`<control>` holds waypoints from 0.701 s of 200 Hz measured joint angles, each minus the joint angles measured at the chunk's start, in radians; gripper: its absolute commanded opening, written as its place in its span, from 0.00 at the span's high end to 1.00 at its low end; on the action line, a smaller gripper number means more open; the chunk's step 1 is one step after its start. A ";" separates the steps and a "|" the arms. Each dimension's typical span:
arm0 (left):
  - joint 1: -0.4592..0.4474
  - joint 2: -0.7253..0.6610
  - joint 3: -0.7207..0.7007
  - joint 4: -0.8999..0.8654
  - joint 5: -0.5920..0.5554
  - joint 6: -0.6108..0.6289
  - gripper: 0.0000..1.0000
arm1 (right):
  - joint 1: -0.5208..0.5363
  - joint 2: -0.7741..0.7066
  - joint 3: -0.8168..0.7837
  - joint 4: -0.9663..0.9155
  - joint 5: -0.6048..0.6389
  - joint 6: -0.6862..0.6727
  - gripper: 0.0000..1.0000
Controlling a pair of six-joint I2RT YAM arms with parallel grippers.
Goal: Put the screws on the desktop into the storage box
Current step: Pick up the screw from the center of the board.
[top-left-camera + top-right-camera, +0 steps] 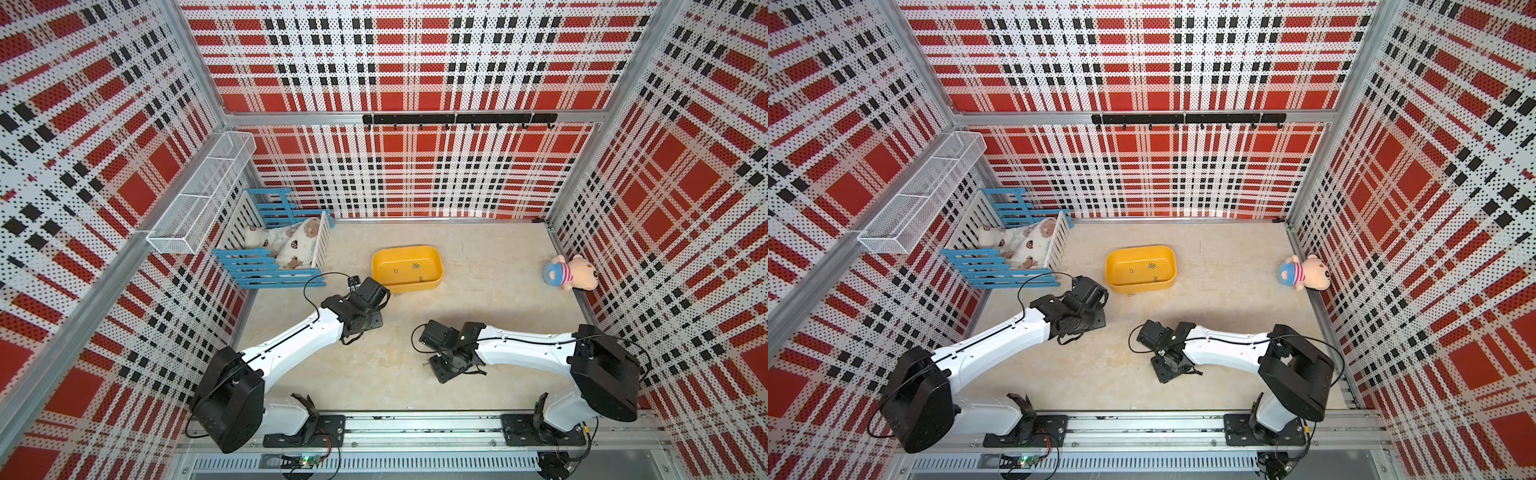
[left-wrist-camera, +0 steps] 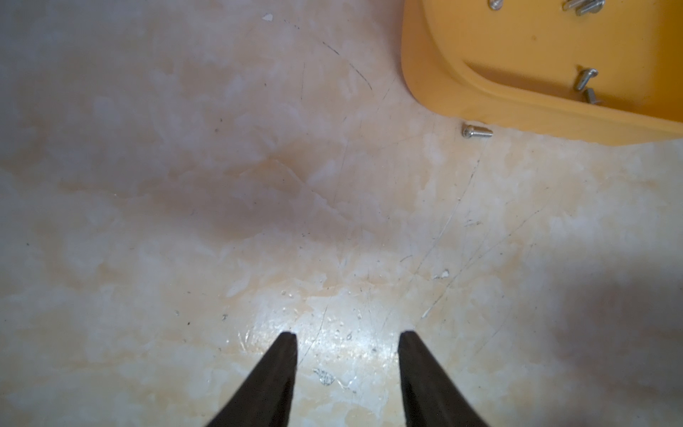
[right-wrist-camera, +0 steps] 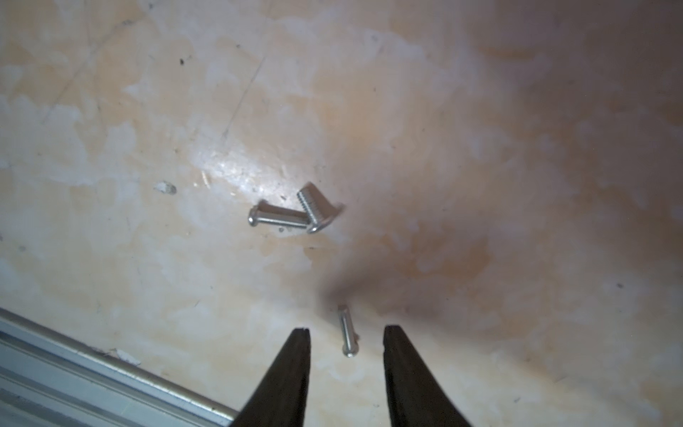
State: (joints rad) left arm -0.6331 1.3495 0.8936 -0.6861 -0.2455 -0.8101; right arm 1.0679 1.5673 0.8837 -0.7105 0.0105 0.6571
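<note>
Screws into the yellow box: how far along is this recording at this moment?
Done: several screws lie in the storage box. In hand: nothing gripped yet; the open right hand straddles one screw on the desktop. Remaining: that one, a touching pair nearby, and a screw beside the box. The left hand is open and empty.

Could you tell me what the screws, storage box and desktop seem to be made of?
Screws: bright silvery metal, glinting, threaded. Storage box: likely plastic, smooth matte yellow, rounded moulded rim. Desktop: stone-look beige marbling, semi-gloss with fine scratches; true material unclear.
</note>
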 measured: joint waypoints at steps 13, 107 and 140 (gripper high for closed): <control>0.002 0.000 -0.003 0.000 0.002 0.000 0.49 | 0.009 0.008 0.000 0.002 -0.004 0.004 0.62; 0.008 -0.001 -0.007 0.002 0.003 0.003 0.49 | 0.010 0.043 0.000 0.000 0.003 0.018 0.71; 0.010 -0.002 -0.008 0.002 0.003 0.003 0.49 | 0.010 0.045 0.000 -0.003 0.011 0.019 0.80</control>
State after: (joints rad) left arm -0.6228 1.3472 0.8860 -0.6842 -0.2424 -0.8070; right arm 1.0782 1.6119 0.8833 -0.7139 0.0212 0.6758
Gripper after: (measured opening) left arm 0.513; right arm 0.227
